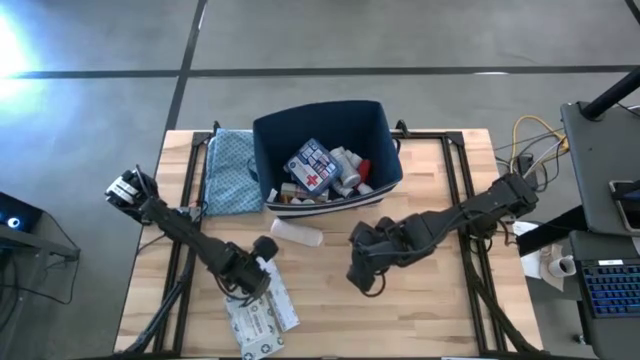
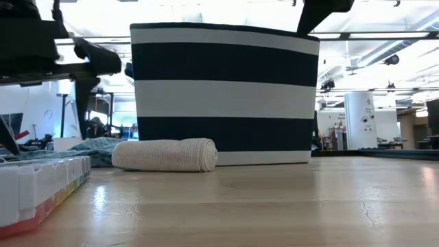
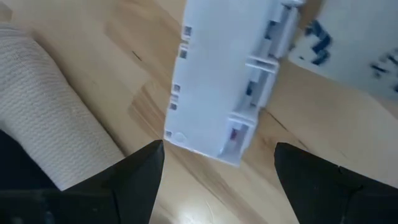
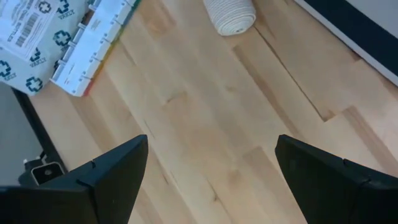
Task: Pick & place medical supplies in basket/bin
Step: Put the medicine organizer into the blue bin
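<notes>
Here my left pincer (image 1: 262, 262) hangs low over the wooden desk (image 1: 430, 300) with its fingers (image 3: 134, 180) spread apart and nothing between them; the white plastic pill organiser with coloured edges (image 3: 227, 81) lies just ahead of the tips, and the one beige rolled bandage (image 1: 297, 232) lies just beside that pincer. My right pincer (image 1: 362, 262) is likewise wide apart and empty above bare wood, the bandage well apart from it. Next to the organiser lies one grey-white printed packet (image 1: 262, 318). The one navy fabric bin with a white stripe (image 1: 325, 118) stands at the far side, holding a blue-white first-aid box with a red cross (image 1: 312, 167) and several white bottles I cannot count. One blue patterned cloth (image 1: 230, 172) lies beside it.
</notes>
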